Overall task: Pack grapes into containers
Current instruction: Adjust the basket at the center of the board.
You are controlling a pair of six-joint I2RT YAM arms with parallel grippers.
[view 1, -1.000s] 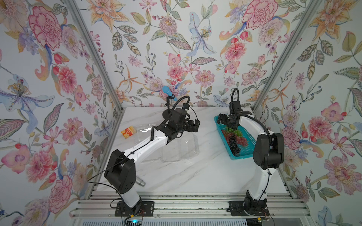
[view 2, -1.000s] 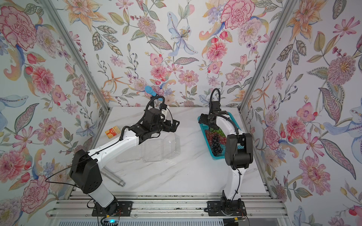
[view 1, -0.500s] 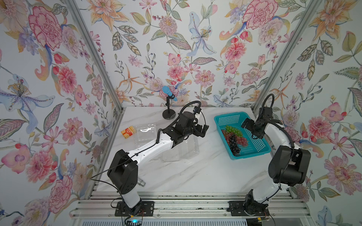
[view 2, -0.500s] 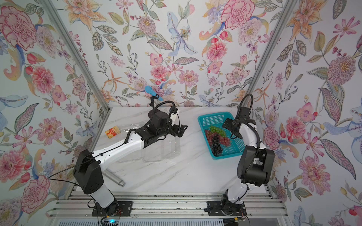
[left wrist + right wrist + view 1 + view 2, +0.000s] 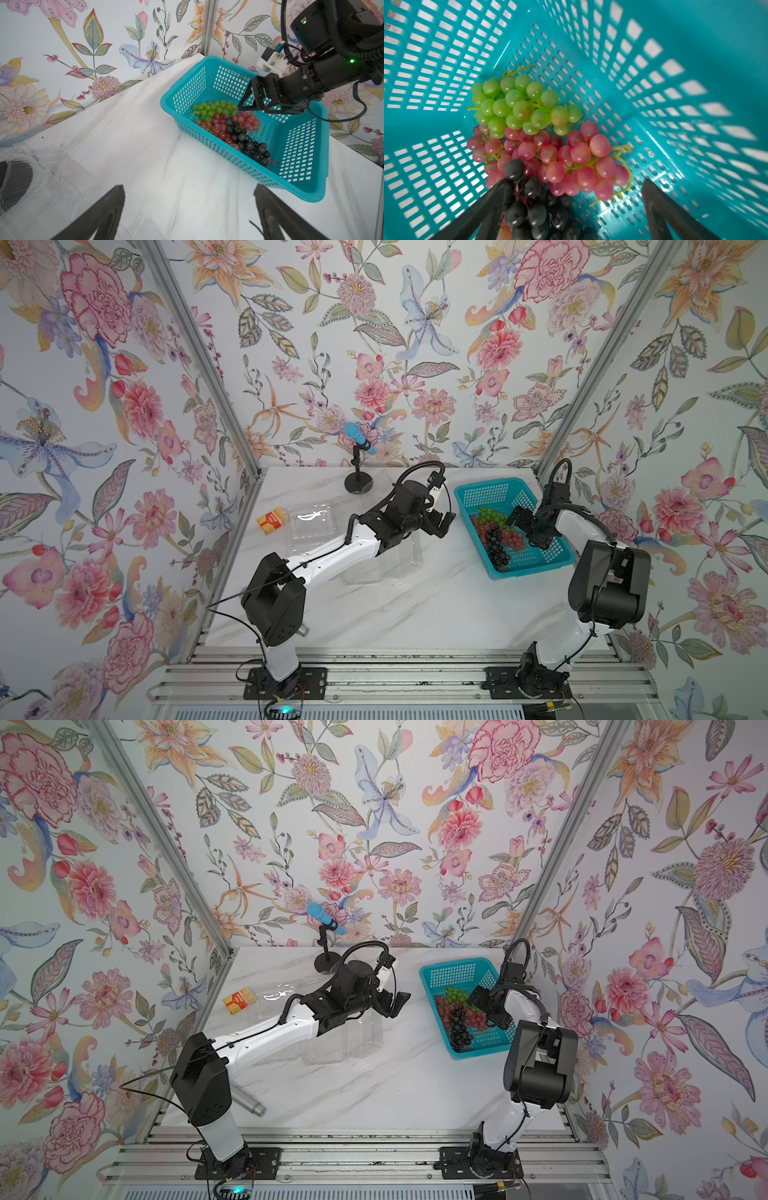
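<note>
The grapes lie in a teal basket at the right. There is a green bunch, a red-pink bunch and a dark bunch. My right gripper hangs open inside the basket. Dark berries sit between its fingers, beside one of them. My left gripper is open over bare table left of the basket. Clear containers stand under the left arm, with another at the back left.
A blue microphone on a black stand is at the back centre. A small orange box lies near the left wall. A metal cylinder rests by the left arm's base. Flowered walls close three sides.
My right arm has swung from the basket's left side to its right, and its gripper has dropped over the grapes. My left gripper has moved right toward the basket. Both stay open.
</note>
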